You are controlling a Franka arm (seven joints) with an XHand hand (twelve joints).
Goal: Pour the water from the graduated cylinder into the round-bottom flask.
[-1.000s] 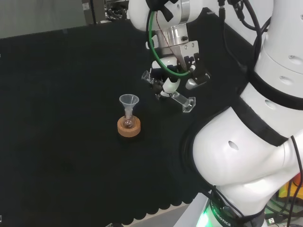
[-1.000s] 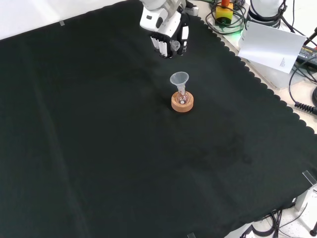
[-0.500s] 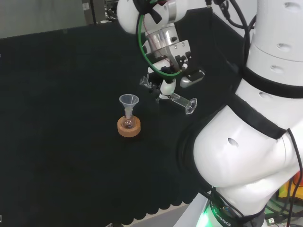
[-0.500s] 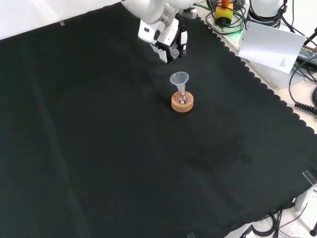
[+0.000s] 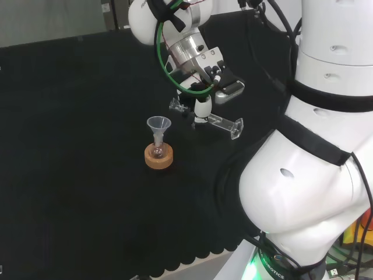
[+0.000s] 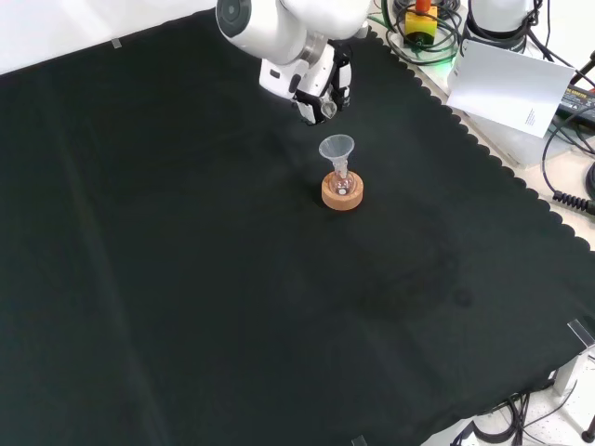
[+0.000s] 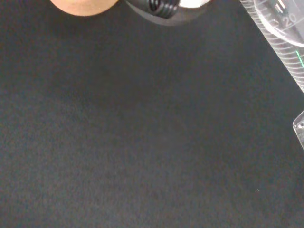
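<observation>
Above the cloth, the hand [image 5: 205, 87] grips the graduated cylinder [image 5: 217, 121]; it has shifted closer to the funnel [image 5: 158, 125].

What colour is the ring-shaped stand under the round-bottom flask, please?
The stand is tan cork brown, clearest in the front view.

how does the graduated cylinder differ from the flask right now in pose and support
The graduated cylinder lies nearly level in the air, held in the hand; the round-bottom flask stands upright on a cork ring. The flask carries a funnel; the cylinder's mouth is bare. Both are clear.
</observation>
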